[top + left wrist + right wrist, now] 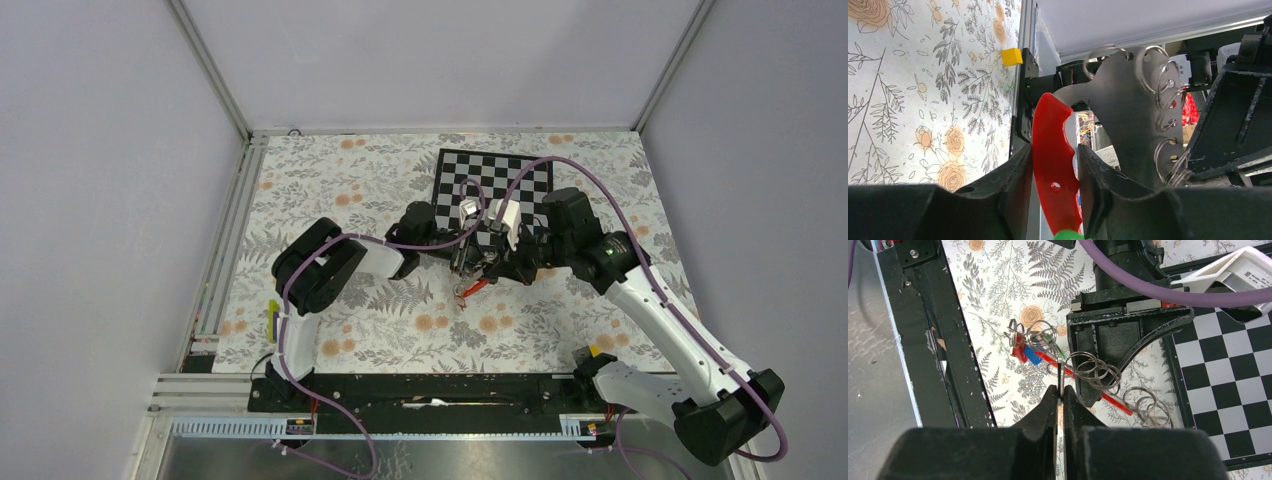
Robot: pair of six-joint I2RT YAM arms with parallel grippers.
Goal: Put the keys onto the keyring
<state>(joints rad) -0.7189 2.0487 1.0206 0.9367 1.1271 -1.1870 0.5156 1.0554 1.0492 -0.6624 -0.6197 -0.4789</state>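
A red notched plastic key [1050,150] with a small hole stands between the fingers of my left gripper [1054,150], which press on both of its sides; something green [1068,235] shows just below it. Beside it, a grey metal keyring plate [1120,120] carries several wire rings [1168,95]. My right gripper [1060,390] is shut on that plate's thin edge [1060,372]. From the right wrist, rings [1093,371], a blue tag [1033,356], a small red tag [1020,352] and the red key's edge [1115,402] hang over the floral mat. Both grippers [480,262] meet at the table's middle.
A checkerboard [495,185] lies behind the grippers. A yellow block [1011,56] sits at the mat's edge by the black rail [955,355]. The floral mat [340,190] covers the table, and white walls close it in on three sides.
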